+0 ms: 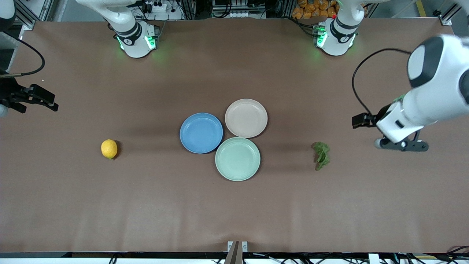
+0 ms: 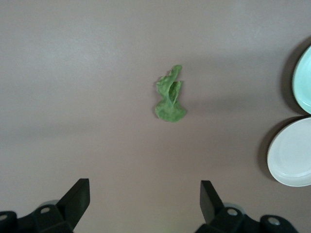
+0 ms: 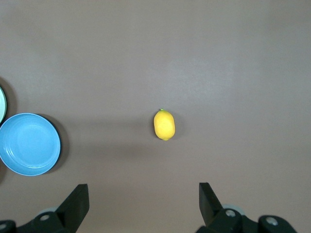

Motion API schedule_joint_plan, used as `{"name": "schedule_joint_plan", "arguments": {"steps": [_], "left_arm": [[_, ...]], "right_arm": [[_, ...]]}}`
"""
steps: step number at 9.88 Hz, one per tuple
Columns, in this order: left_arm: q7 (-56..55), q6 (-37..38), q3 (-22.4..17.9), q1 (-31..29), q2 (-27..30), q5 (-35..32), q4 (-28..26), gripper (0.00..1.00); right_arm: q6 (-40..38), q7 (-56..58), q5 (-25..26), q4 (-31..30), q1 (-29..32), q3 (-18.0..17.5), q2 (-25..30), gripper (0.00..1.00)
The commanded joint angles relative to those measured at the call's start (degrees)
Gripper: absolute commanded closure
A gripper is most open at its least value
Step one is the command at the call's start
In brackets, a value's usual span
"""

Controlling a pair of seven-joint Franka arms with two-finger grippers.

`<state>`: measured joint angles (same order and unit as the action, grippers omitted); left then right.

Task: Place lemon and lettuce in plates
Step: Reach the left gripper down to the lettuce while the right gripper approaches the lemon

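Two end effectors hung wide open and empty, high over opposite ends of the tabletop. The left end effector was near the lettuce, which lay toward the left arm's end; the right end effector was up near the lemon, lying toward the right arm's end. The blue plate and beige plate sat empty mid-table, touching a mint-green plate. Each arm should probably centre over its item, descend straight, and pinch the lemon across its narrow width.
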<state>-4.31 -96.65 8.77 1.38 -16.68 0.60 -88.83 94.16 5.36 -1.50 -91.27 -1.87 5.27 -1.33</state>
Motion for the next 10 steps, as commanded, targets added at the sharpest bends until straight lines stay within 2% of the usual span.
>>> {"name": "schedule_joint_plan", "arguments": {"steps": [1,4,10], "left_arm": [[0.10,-1.69,-0.15,-0.06,-2.38,-0.16,0.58,0.00],[0.01,-2.22,-0.07,-1.90,-6.50,0.11,0.85,0.00],[-4.20,-14.94,-0.07,-0.07,-14.24,-0.33,0.50,0.00]], "right_arm": [[-2.39,-0.09,-0.35,-0.31,1.69,0.00,0.45,0.00],[-4.95,-0.09,-0.35,-0.84,2.49,0.00,-1.73,0.00],[-3.47,-0.09,-0.35,-0.84,2.58,0.00,-7.10,0.00]]}}
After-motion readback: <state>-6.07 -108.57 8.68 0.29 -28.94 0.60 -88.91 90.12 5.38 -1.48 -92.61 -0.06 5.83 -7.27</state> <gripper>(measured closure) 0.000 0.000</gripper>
